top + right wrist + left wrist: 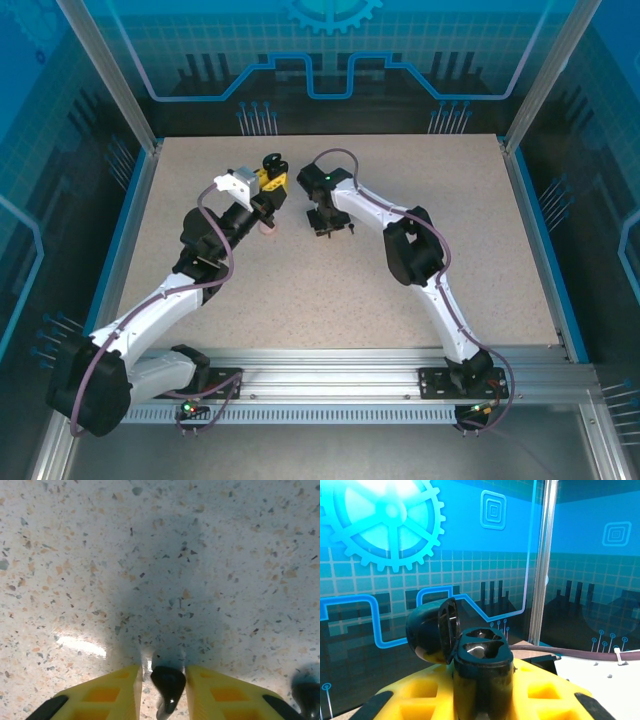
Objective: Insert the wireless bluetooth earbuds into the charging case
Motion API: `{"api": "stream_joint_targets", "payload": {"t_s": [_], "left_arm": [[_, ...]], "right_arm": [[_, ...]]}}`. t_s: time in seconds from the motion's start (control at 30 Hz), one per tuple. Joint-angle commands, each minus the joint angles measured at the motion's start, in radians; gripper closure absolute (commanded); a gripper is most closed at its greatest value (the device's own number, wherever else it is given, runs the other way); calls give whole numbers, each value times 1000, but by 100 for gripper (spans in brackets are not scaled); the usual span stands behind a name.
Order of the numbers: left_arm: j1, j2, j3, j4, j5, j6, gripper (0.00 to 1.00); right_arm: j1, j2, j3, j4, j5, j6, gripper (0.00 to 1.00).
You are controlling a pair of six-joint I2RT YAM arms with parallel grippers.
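While left pincer stays out of it, clamped on open case, lid back, right pincer stands narrow astride black bud on desk; firm grip cannot tell. Pinch body squarely, no flicking; lift straight, align stem with empty socket.

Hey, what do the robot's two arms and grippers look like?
Both the left arm and right arm have white shells, black joint housings and looping purplish-grey cables. The gripper fingers are yellow blocks with moulded pockets.
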Motion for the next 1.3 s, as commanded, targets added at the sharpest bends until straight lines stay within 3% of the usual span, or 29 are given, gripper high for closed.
{"api": "stream_joint_targets", "payload": {"t_s": [0.0, 0.27, 0.67, 0.83, 1.27], "left_arm": [[-5, -21, 23, 29, 22, -4, 100], [-5, -22, 20, 31, 41, -6, 100], [-11, -34, 3, 14, 70, -1, 100], [-20, -45, -4, -2, 60, -3, 100], [-22, -67, -10, -15, 48, 7, 100]], "right_arm": [[19, 26, 0, -29, 22, 0, 75], [17, -6, -15, -4, 25, 5, 88], [14, -307, -216, 138, 53, 3, 88], [23, -323, -238, 107, 37, -16, 88], [87, -380, -572, 168, 29, -14, 90]]}}
